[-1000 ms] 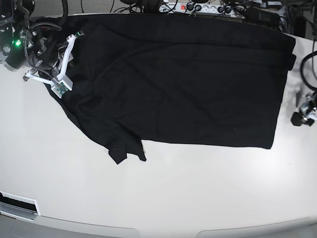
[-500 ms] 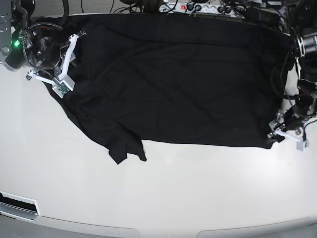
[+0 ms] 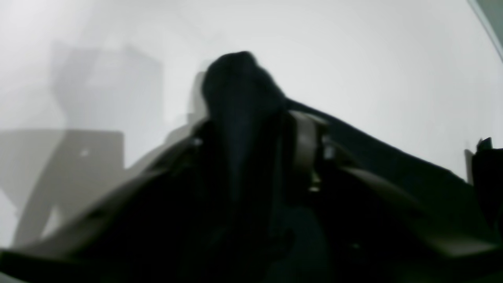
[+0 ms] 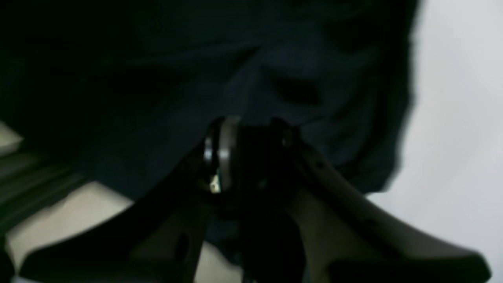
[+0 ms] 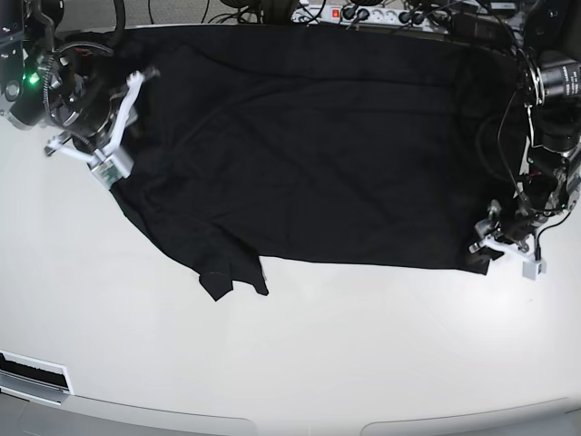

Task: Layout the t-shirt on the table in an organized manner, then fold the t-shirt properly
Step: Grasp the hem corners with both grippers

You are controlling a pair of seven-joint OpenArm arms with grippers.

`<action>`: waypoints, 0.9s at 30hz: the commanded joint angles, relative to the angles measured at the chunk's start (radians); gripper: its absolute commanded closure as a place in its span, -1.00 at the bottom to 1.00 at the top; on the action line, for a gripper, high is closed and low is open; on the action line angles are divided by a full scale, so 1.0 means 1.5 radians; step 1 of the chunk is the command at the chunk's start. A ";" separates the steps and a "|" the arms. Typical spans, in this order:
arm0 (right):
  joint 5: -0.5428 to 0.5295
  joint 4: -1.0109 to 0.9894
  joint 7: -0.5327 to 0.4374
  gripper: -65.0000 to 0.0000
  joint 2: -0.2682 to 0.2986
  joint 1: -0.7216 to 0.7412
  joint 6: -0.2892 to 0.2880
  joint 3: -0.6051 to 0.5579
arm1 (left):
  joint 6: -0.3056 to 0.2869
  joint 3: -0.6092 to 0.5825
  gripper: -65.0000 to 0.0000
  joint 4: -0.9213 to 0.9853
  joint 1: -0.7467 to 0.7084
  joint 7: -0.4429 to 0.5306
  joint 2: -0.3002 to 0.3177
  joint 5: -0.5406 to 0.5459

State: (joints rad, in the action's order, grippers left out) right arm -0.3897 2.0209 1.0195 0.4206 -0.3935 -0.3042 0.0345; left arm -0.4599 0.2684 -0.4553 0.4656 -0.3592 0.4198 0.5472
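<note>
The black t-shirt (image 5: 327, 145) lies spread wide over the far half of the white table (image 5: 300, 363), with one sleeve (image 5: 231, 272) pointing toward the front. My left gripper (image 5: 486, 249) sits at the shirt's front right corner. In the left wrist view a bunch of the t-shirt (image 3: 239, 90) stands up between the closing fingers (image 3: 306, 149). My right gripper (image 5: 109, 162) is at the shirt's left edge. The right wrist view shows its fingers (image 4: 220, 149) close together with the dark t-shirt (image 4: 220, 59) behind them.
A power strip with cables (image 5: 363, 14) runs along the table's back edge. More cables hang by the arm (image 5: 549, 109) on the right. A slot (image 5: 32, 371) is cut into the table's front left corner. Bare white tabletop fills the front half.
The left arm came in from the right edge to the shirt's front right corner and its gripper is closing on the cloth. The right gripper shifted slightly at the left edge.
</note>
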 commanded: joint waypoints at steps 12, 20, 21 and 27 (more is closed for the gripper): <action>0.037 -0.242 -0.109 -0.25 -0.003 0.247 0.093 0.004 | 0.007 -0.001 1.00 -0.004 0.009 -0.025 0.019 -0.033; -0.153 -0.559 -0.083 -0.25 -0.007 0.443 -0.068 0.004 | 0.007 -0.001 1.00 -0.004 0.009 -0.024 0.019 -0.033; -0.172 -0.595 -0.078 -0.25 -0.007 0.458 -0.095 0.004 | 0.007 -0.001 1.00 -0.004 0.009 -0.025 0.019 -0.033; -0.214 -0.741 -0.074 -0.25 -0.008 0.485 -0.189 0.004 | 0.002 -0.001 1.00 -0.004 0.010 -0.024 0.019 -0.027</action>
State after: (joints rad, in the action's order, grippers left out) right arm -0.6903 0.8948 0.9203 0.3958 0.3092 -0.5800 0.0345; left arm -0.4568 0.2676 -0.4545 0.4656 -0.3851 0.4347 0.5159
